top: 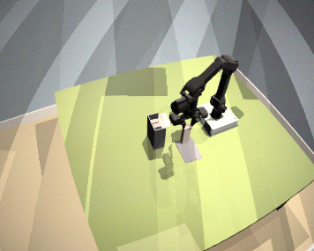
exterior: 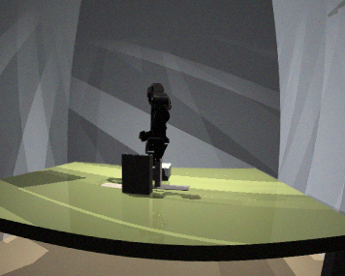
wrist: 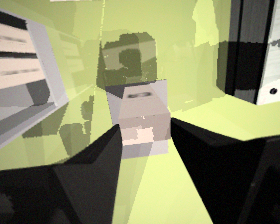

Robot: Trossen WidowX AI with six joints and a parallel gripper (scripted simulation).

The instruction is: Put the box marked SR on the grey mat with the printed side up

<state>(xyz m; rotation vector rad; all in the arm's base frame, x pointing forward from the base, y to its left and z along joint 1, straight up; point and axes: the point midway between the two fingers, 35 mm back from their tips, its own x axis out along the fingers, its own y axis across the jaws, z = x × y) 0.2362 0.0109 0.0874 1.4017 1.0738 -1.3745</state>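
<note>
1. Hand (top: 188, 121) (exterior: 156, 157) (wrist: 144, 125) closed on one pale box (top: 186, 134) (exterior: 158, 173) (wrist: 144, 117); box upright, fingers on opposite sides.
2. Held box at the grey mat (top: 189, 151) (exterior: 174, 188) (wrist: 145, 151), over it in the wrist view; contact with mat: cannot tell.
3. Dark bin (top: 156, 136) (exterior: 137, 174) (wrist: 48, 62) stands on the green tabletop (top: 130, 195) (exterior: 134, 219) (wrist: 190, 95), near the mat. Two pale boxes (top: 157, 122) (wrist: 19, 56) inside.
4. Code on held box unreadable; cannot tell whether it is SR, nor which box is.
5. Arm (top: 205, 76) (exterior: 159, 107) reaches from a white base (top: 223, 128) (exterior: 167, 171).
</note>
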